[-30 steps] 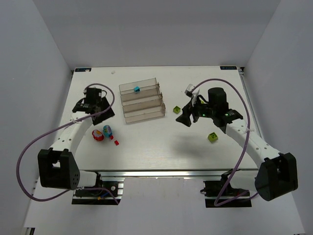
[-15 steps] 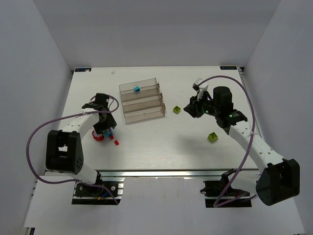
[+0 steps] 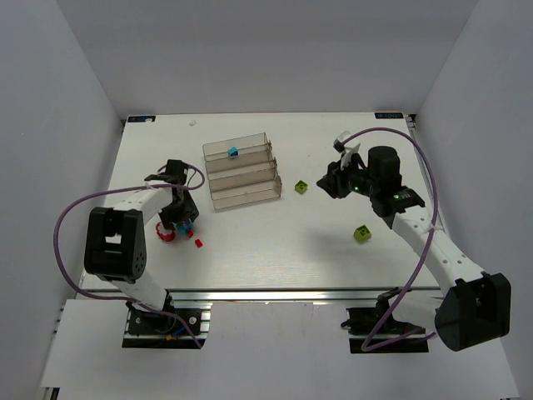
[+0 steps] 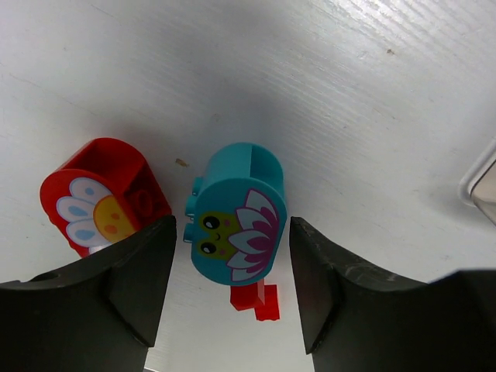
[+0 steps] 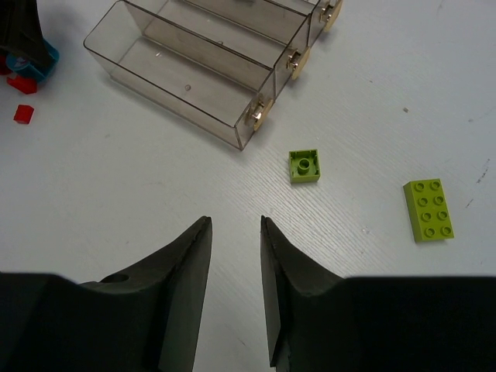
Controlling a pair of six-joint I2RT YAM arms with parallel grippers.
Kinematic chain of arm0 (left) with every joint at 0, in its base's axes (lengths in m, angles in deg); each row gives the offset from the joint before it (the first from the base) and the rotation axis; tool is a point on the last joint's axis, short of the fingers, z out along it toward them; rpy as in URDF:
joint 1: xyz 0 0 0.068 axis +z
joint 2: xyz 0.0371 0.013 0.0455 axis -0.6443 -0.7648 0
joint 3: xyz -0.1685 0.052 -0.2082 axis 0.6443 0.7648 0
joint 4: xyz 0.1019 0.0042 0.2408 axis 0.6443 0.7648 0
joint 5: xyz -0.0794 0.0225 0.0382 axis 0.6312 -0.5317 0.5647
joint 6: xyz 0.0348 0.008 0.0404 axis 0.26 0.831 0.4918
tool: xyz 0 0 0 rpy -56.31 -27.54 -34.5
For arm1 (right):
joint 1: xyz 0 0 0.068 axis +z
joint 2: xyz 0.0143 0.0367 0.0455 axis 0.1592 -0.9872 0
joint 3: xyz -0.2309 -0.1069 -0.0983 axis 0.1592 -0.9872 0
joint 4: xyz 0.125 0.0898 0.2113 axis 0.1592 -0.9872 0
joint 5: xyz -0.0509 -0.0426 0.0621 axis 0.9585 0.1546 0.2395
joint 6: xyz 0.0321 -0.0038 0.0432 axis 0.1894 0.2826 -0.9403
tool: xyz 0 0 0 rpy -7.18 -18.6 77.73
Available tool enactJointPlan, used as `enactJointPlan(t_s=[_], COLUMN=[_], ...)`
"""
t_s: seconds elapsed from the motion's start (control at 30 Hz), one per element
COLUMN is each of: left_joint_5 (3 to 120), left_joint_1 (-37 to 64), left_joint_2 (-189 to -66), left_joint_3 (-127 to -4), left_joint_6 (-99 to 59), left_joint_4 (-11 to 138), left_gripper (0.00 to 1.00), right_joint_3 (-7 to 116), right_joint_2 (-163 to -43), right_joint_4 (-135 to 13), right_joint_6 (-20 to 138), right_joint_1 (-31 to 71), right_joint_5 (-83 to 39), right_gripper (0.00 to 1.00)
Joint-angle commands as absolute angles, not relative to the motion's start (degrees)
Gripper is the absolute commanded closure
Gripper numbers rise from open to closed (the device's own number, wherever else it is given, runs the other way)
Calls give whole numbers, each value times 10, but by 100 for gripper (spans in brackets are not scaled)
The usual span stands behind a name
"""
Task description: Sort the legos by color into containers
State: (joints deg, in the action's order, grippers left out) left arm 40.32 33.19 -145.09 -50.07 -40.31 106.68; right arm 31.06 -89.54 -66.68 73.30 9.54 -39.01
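Straddling the cyan rounded brick [image 4: 236, 209], the left pincer [image 4: 232, 232] stands spread; the right pincer [image 5: 234, 225] hangs slightly parted.

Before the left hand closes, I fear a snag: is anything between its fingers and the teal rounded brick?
Nothing visible. The teal brick lies between the fingers of the open left hand. A red flower brick sits outside one finger, and a small red piece lies beside the teal brick.
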Motion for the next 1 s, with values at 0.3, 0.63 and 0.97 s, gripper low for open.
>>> enactJointPlan(t_s=[0.3, 0.63, 0.97], left_joint_5=[392, 363, 825], left_joint_1=[334, 334, 327], left_joint_2=[-1472, -1406, -1348], left_joint_3=[-534, -581, -593], left_joint_6=[-391, -377, -115], left_joint_4=[1062, 1060, 788], left_gripper=[41, 93, 98], right_joint_3=[310, 308, 304], right_joint_2=[-867, -855, -843], right_joint_4=[-648, -647, -645], right_joint_6=[722, 720, 717], right_joint_1=[73, 57, 40], right_joint_5=[-410, -423, -441], right_gripper=[62, 62, 63])
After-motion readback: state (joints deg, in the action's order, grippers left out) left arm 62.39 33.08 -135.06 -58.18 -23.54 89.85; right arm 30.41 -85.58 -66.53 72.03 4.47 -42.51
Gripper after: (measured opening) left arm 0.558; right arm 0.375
